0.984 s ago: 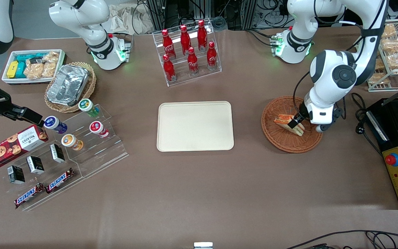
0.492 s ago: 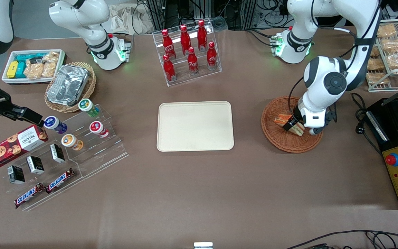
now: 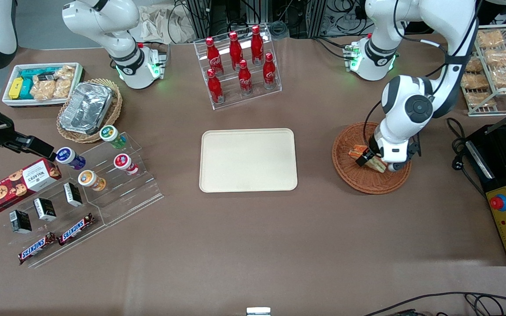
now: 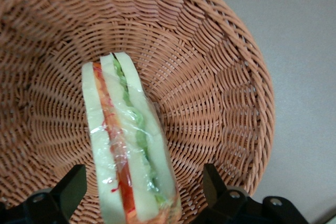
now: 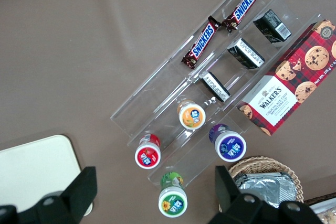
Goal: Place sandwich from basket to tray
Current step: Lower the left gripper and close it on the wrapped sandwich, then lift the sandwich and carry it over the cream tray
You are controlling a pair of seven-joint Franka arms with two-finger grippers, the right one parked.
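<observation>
The sandwich (image 3: 378, 165), a wrapped white-bread wedge with red and green filling, lies in the reddish-brown woven basket (image 3: 360, 185) toward the working arm's end of the table. My gripper (image 3: 364, 158) is still above the basket, open, with one black finger on each side of the sandwich (image 4: 126, 145). In the left wrist view the fingers (image 4: 71, 184) stand apart from the bread, with basket weave (image 4: 210, 77) showing in the gaps around the gripper (image 4: 143, 182). The cream tray (image 3: 248, 160) lies bare at mid-table, beside the basket.
A clear rack of red cola bottles (image 3: 240, 66) stands farther from the camera than the tray. A black machine (image 3: 505, 184) and a wire rack of bagged snacks (image 3: 496, 66) flank the basket. A clear stepped shelf of cups and bars (image 3: 90, 184) sits toward the parked arm's end.
The working arm has come lower and shifted slightly toward the tray, bringing the gripper closer above the sandwich. The sandwich and basket have not moved.
</observation>
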